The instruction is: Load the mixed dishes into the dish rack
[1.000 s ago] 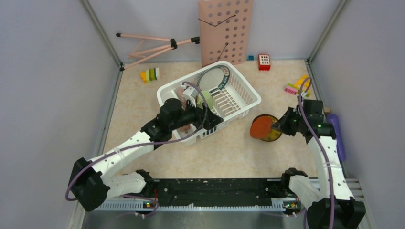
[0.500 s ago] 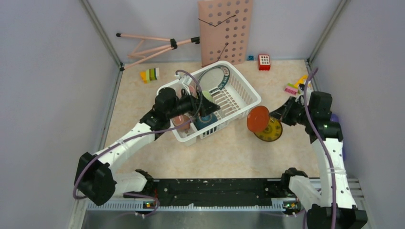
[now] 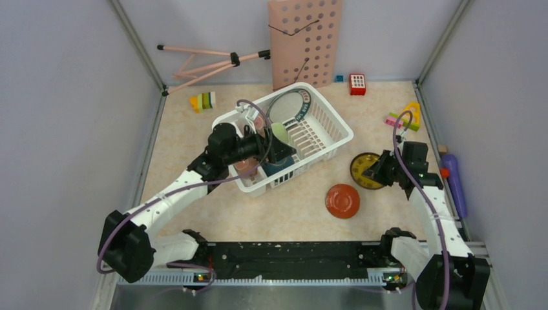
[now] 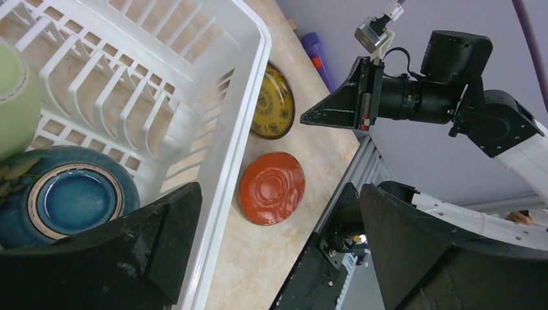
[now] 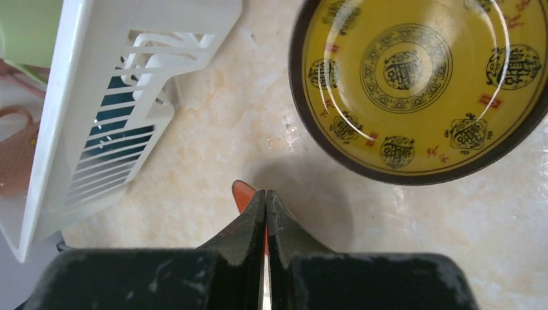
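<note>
The white dish rack (image 3: 323, 139) stands mid-table. In it are the teal-rimmed large plate (image 3: 289, 106) on edge, a light green mug (image 4: 16, 97), a blue bowl (image 4: 77, 200) and a pink cup (image 3: 245, 166). My left gripper (image 3: 279, 150) hovers over the rack's near corner, open wide and empty (image 4: 278, 258). The orange plate (image 3: 342, 200) lies upside down on the table, free of both grippers. The yellow plate (image 3: 362, 169) lies right of the rack. My right gripper (image 3: 371, 173) is over its near edge, shut and empty (image 5: 265, 194).
A pink perforated board (image 3: 305, 42) and a folded tripod (image 3: 207, 61) stand at the back. Toy blocks lie at the back left (image 3: 205, 101), back (image 3: 357, 84) and right (image 3: 404, 116). A purple cylinder (image 3: 455, 184) lies by the right wall.
The orange plate, held up by my right gripper half a second ago, now lies on the table nearer the front. The right gripper has dropped back over the yellow plate. The left arm barely moved.
</note>
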Controlling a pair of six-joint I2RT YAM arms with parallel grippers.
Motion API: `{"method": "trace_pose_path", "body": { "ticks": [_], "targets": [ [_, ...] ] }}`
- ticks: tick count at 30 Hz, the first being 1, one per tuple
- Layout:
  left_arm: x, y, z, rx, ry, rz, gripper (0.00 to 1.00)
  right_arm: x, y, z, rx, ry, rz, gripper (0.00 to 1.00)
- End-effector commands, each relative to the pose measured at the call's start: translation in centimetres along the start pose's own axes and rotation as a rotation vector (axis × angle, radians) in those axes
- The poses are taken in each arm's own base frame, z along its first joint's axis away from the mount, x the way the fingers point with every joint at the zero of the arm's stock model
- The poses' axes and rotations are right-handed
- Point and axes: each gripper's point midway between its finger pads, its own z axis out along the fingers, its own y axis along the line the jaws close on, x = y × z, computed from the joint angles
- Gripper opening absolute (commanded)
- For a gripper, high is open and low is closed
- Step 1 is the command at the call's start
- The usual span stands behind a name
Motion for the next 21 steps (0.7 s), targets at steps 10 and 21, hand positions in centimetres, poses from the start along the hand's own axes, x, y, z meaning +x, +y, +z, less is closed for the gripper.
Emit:
{"method": "trace_pose_path", "body": {
  "ticks": [10,21],
  "targets": [
    [0.4,-0.5,-0.9,0.012,-0.001,0.054,0.97,0.0,-0.9,1.1,0.021,-0.046,0.048,0.89],
    [2.9,-2.9,0.0,0.068,0.052,0.039,0.96,3.0,-4.7,-0.3,0.274,0.024,0.234,0.99]
  ]
}}
